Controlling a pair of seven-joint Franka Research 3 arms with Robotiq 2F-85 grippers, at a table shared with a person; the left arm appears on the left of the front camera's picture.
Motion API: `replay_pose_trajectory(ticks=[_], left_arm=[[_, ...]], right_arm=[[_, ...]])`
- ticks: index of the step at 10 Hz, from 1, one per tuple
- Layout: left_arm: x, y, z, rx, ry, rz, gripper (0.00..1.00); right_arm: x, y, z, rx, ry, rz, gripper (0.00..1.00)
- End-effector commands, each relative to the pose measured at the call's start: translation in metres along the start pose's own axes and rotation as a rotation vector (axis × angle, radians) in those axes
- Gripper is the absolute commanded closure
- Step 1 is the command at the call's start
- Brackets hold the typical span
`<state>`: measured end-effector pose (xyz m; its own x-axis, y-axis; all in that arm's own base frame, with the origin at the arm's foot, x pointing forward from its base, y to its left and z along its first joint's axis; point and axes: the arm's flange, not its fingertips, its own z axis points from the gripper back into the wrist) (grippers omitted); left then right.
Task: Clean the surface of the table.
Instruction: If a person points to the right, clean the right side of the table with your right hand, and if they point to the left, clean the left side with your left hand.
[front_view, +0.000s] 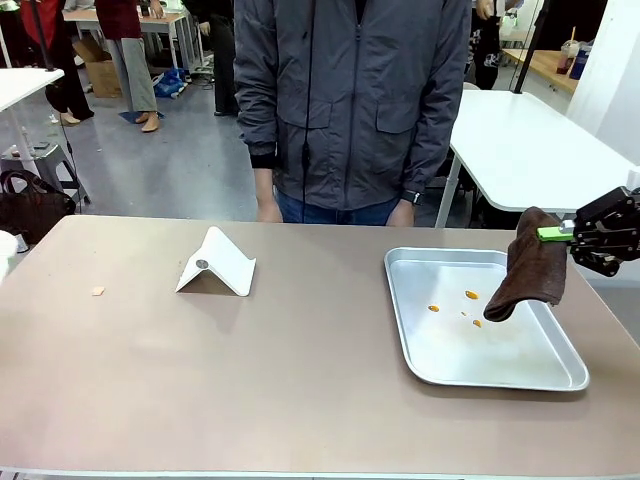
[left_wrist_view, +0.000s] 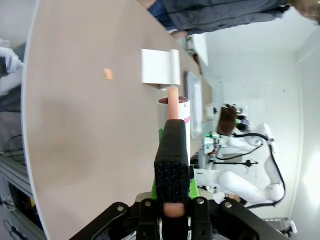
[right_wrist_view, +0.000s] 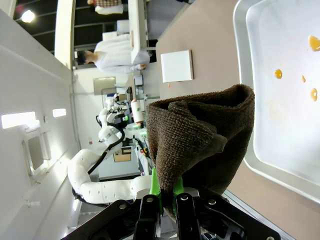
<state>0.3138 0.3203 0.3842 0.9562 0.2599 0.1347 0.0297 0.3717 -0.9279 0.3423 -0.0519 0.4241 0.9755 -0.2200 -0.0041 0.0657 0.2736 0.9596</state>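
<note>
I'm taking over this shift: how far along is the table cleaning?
Orange bits already lie in the tray. In hand: the right pincer holds a brown cloth over the tray's edge; the left pincer grips a black-sleeved stick. Remaining: one crumb on the table, left side.

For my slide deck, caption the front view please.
Right gripper holds a brown cloth near the metal tray on the tan table, a person standing opposite.
</note>
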Motion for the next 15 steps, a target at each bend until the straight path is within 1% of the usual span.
replay_pose_trajectory(ticks=[1,2,4,5,6,7,10,12,15], left_arm=[[0.015,0.012,-0.029,0.056,0.044,0.032,0.78],[0.020,0.018,-0.040,0.081,0.052,0.046,0.78],[0.034,0.036,-0.062,0.092,0.056,0.080,0.78],[0.041,0.046,-0.073,0.127,0.034,0.098,0.78],[0.045,0.053,-0.082,0.131,0.033,0.116,0.78],[0.047,0.055,-0.090,0.179,-0.001,0.104,0.78],[0.049,0.056,-0.100,0.201,-0.048,0.107,0.78],[0.048,0.059,-0.104,0.216,-0.036,0.115,0.78],[0.042,0.064,-0.115,0.234,0.015,0.116,0.78]], right_arm=[[-0.002,0.007,0.000,0.017,-0.001,-0.014,1.00],[-0.002,0.007,0.000,0.017,-0.001,-0.014,1.00],[-0.002,0.007,0.000,0.017,-0.001,-0.014,1.00],[-0.002,0.007,0.000,0.017,-0.001,-0.014,1.00],[-0.002,0.007,0.000,0.017,-0.001,-0.014,1.00],[-0.002,0.007,0.000,0.017,-0.001,-0.014,1.00],[-0.002,0.007,0.000,0.017,-0.001,-0.014,1.00],[-0.002,0.007,0.000,0.017,-0.001,-0.014,1.00],[-0.002,0.007,0.000,0.017,-0.001,-0.014,1.00]])
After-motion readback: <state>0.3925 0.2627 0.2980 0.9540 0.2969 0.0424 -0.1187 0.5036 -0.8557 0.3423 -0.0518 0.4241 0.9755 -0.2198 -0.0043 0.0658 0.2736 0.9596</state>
